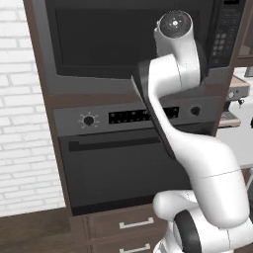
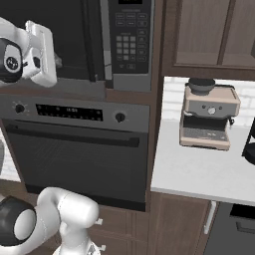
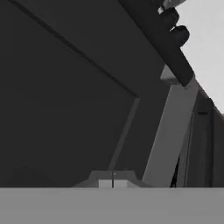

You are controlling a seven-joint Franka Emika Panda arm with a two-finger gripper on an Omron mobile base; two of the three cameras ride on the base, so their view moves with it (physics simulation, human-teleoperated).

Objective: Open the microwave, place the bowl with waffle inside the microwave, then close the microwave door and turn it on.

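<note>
One microwave (image 1: pixel 133 39) sits above one oven (image 1: pixel 123 163); one espresso machine (image 2: pixel 206 117) stands on the desk (image 2: pixel 199 174); claw state cannot be told.

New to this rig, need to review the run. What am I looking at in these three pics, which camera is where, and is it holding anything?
It is a rendered kitchen with one white robot arm on a drivable base. Two pictures come from cameras on that base, behind the arm to its left and right. The third looks along the gripper from the hand.

The arm reaches up to the microwave, built in above a grey oven. The microwave door looks shut or nearly so. In the right base view the hand is at the door's window, near its keypad-side edge.

In the hand view the two fingertips sit together with nothing between them, so nothing is held.

To the right, a counter carries a coffee machine.
</note>
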